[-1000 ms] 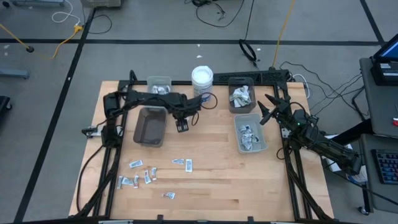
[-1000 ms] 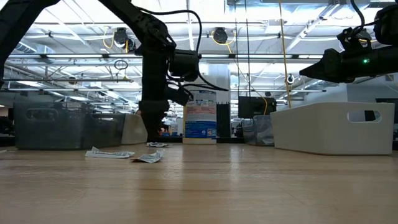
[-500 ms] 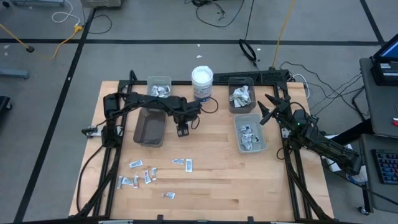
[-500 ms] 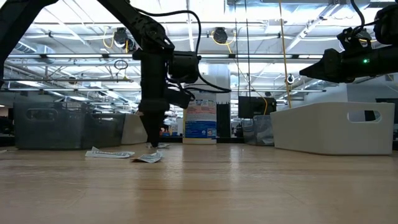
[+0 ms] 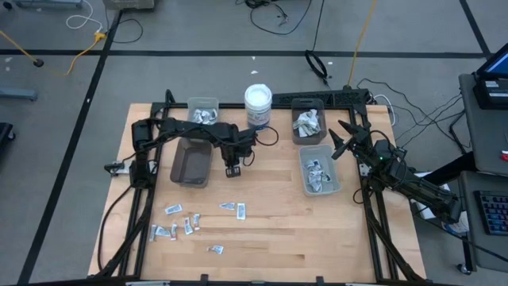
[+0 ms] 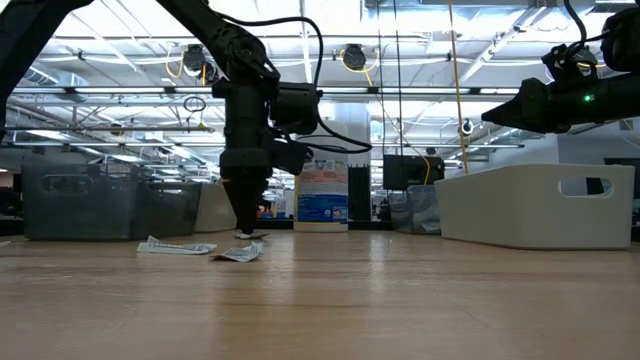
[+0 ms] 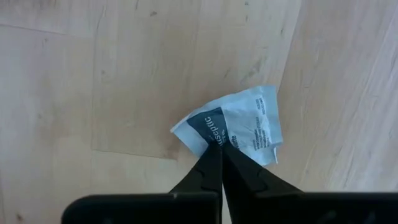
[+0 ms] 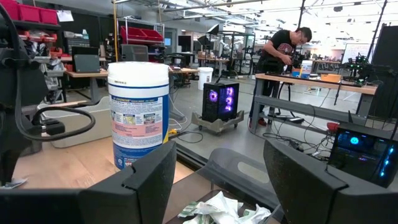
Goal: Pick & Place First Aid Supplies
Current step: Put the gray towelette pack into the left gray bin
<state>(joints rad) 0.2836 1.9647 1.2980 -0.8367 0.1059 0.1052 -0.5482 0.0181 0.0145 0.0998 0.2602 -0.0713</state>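
Left gripper is down on the wooden table, fingers pinched tight on the corner of a white packet with dark blue print, just right of the grey bin. Right gripper hangs spread wide over the right-side bins, holding nothing.

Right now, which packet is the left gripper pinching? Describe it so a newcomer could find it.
Start at the white tub at the table's back edge and come toward the front to the left gripper. Its shut fingers pinch a white packet with a dark-blue corner, apart from the loose packets farther forward.
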